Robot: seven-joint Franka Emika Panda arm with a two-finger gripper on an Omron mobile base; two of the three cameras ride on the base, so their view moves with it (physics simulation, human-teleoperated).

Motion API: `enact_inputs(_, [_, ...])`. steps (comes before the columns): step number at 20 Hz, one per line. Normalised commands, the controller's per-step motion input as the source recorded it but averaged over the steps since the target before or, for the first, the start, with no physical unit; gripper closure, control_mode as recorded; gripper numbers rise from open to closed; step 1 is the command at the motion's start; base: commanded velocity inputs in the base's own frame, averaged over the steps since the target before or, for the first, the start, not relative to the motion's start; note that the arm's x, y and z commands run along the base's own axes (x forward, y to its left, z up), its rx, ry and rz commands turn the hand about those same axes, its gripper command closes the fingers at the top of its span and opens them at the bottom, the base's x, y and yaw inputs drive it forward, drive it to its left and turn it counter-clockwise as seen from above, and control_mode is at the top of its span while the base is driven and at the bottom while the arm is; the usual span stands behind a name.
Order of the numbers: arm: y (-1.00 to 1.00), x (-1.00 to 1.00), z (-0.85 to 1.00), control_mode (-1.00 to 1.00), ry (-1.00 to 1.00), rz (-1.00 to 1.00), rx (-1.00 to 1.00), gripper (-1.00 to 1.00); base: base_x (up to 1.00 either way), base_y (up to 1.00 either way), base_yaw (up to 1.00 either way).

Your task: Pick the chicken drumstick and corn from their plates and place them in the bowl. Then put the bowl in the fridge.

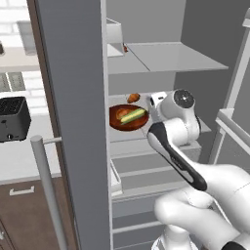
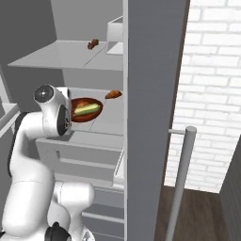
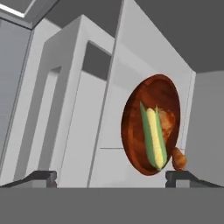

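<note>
The bowl (image 1: 128, 118) sits on the fridge's middle shelf (image 1: 128, 135), reddish-brown, wide and shallow, glossy inside, and the corn (image 1: 133, 115) lies across it, yellow kernels in pale green husk, with the chicken drumstick (image 3: 167, 123) tucked beside it, orange-brown. The fingers (image 3: 39, 177) stand wide apart and hold nothing, just near the bowl's front edge. This bowl looks rigid and fairly light, though the smooth rim could slip, so any regrip belongs on the near rim, kept level so the loose food doesn't roll. A small brown item (image 1: 133, 98) lies on the shelf just behind.
</note>
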Motion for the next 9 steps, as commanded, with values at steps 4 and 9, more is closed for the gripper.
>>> enact_inputs(4, [-0.33,-0.49,0.51,-1.0,0.1,0.0,-0.01,-1.0,0.0,0.0,0.0])
enact_inputs(9, [-0.37,-0.73,0.43,-1.0,0.2,0.0,-0.07,-1.0,0.0,0.0,0.0])
